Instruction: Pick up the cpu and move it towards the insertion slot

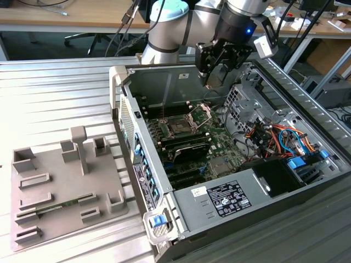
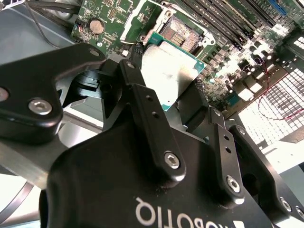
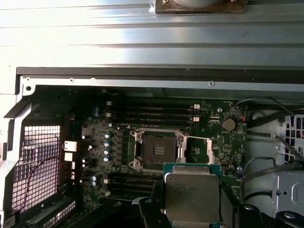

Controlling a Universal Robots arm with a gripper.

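Note:
My gripper [image 1: 214, 81] hangs over the open computer case, shut on the cpu [image 3: 192, 194]. The cpu is a flat square chip with a pale silver top and a green rim, held by its edges between the black fingers [image 2: 137, 90]. In both wrist views it hovers above the green motherboard, a short way off the insertion slot [image 3: 156, 150]. That slot [image 1: 178, 127] has a dark centre and a silver frame, and its hinged metal plate [image 1: 201, 114] is folded open. In the second wrist view the cpu [image 2: 168, 71] partly overlaps the insertion slot [image 2: 183, 34].
The case's walls [image 1: 137, 137] surround the board. A drive cage and coloured cables [image 1: 274, 134] crowd the exterior view's right side, with a power supply [image 1: 230, 197] in front. A grey tray [image 1: 66, 186] holding a thin green memory stick [image 1: 55, 207] lies on the ribbed metal table.

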